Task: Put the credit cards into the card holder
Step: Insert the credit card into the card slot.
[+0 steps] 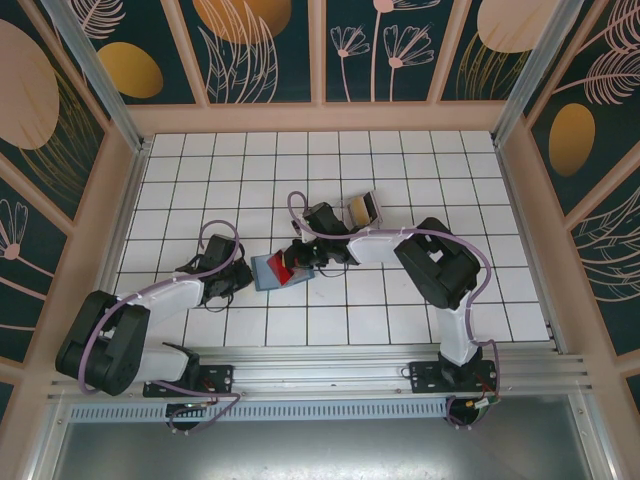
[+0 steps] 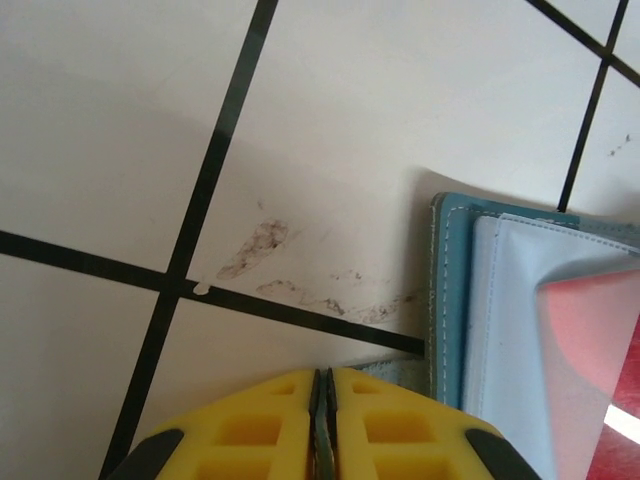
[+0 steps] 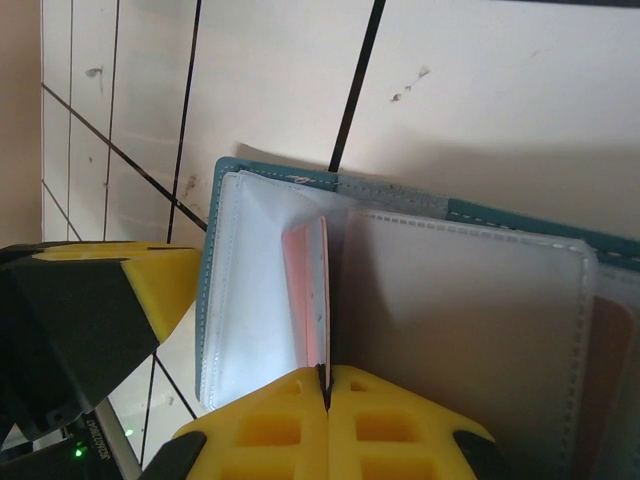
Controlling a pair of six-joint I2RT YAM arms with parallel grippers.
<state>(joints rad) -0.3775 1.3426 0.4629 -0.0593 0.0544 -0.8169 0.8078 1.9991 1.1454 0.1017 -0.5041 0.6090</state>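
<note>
At mid-table: red card partly seated in the holder's sleeve.
Right gripper (image 3: 325, 372) is clamped on the red card (image 3: 318, 290), held edge-on with its far end inside a clear sleeve of the open holder (image 1: 266, 272), which lies flat on the tiles just ahead of the fingertips. Left gripper (image 2: 322, 378) sits at the holder's left edge, jaws narrow, almost together; whether they pinch the cover I cannot tell. Insertion looks under way; the next move likely needs a straight push along the sleeve, then release.
</note>
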